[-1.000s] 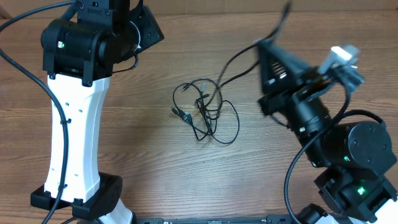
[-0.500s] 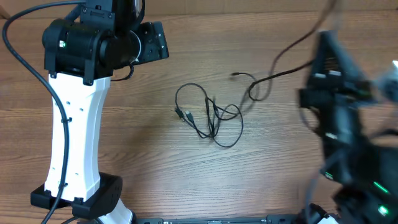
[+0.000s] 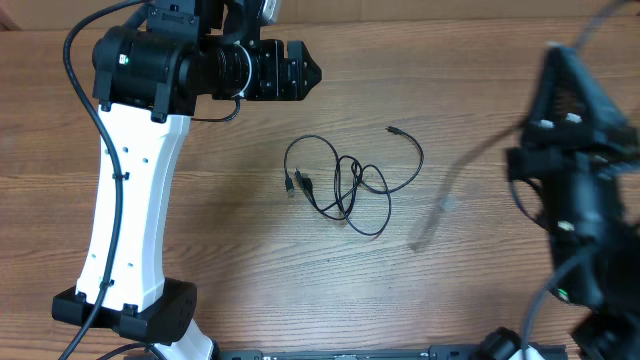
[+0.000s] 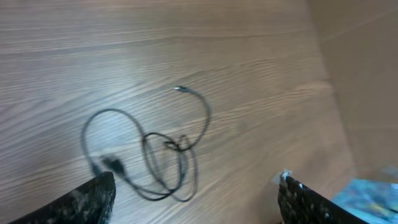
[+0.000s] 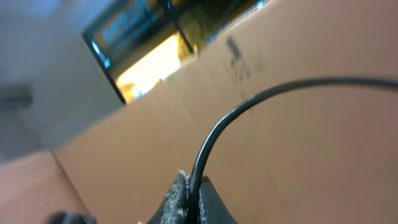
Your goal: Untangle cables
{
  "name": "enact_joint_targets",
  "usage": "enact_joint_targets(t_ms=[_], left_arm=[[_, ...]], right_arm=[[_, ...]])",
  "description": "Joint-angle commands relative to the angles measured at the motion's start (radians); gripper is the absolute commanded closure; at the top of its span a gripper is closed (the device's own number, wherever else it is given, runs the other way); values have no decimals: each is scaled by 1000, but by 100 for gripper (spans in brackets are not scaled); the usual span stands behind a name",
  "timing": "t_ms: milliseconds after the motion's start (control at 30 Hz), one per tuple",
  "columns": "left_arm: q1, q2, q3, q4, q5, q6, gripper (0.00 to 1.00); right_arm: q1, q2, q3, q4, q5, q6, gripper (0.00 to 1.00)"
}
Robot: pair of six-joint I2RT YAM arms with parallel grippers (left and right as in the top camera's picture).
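Right hand [image 5: 189,188] has swung off clenching a cable [image 5: 249,101]; left hand [image 4: 196,194] released over wooden table [image 3: 250,285].

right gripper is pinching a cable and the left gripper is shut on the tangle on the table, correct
No: the left gripper is open and holds nothing; the left wrist view shows the tangle lying free on the table. The right gripper is pinching a cable.

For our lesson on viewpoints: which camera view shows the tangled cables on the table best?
Overhead: the tangled cables lie whole and sharp. Left wrist shows them whole but blurred. Right wrist shows only one cable strand pinched in its fingers.
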Motion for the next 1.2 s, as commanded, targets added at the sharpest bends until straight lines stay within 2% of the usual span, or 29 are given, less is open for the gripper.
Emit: enact_joint_targets(t_ms=[0,67,133,300,433,500,667,967,1100,1167], left_arm=[[13,6,-2,59,93,-167,18],[29,6,-2,77,89,-209,19],[67,6,-2,77,83,-266,20],[145,6,-2,51,87,-278,18],[171,6,-2,23,124,-328,17],[171,6,-2,28,216,-398,16],[171,6,-2,39,365,-440,15],[169,6,-2,6,375,-488,18],[169,6,-2,6,375,-488,37],[169,6,-2,5,377,-488,42]], right_arm=[[3,77,1,-48,-200,56,96],[3,134,1,-67,-336,77,96],[3,194,1,-69,-455,164,96],[3,276,1,0,-696,197,96],[3,330,1,-72,-714,198,96],[3,391,1,-118,-714,205,96],[3,482,1,-113,-731,205,96],[3,508,1,22,-740,216,96],[3,508,1,11,-752,235,96],[3,508,1,12,-759,235,96]])
